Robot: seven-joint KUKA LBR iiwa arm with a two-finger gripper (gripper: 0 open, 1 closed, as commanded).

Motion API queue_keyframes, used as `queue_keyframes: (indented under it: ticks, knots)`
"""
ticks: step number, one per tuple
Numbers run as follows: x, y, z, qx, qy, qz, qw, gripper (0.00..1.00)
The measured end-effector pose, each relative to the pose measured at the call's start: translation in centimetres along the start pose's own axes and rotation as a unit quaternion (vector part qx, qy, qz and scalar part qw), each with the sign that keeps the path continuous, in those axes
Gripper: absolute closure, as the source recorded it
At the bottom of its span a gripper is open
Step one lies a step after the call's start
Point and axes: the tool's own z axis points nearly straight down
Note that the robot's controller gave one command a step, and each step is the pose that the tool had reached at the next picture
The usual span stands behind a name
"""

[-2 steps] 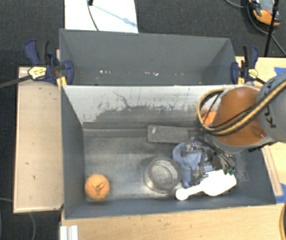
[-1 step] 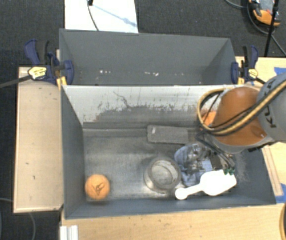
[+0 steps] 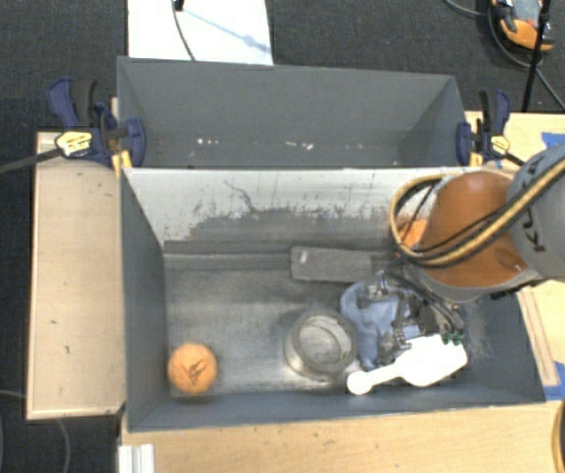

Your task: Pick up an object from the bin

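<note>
My gripper (image 3: 410, 308) hangs low at the bin's right side, under the arm's orange cover. It is right over a crumpled blue thing (image 3: 368, 318) that lies on the bin floor. A white plastic scoop (image 3: 415, 366) lies just in front of the gripper, its handle pointing left. Left of the blue thing, a clear round cup (image 3: 318, 344) rests against it. The gripper's lower end is hidden among the blue thing and the arm's own parts.
An orange ball (image 3: 192, 368) sits alone in the front left corner. A long grey block (image 3: 341, 263) lies along the back of the floor, just behind the gripper. The arm and its cables cover the right wall.
</note>
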Motion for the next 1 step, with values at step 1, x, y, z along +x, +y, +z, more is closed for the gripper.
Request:
queue_keyframes:
  ticks: [1]
  knots:
    - [-0.02, 0.00, -0.04, 0.000, -0.0004, 0.000, 1.0000, 1.00]
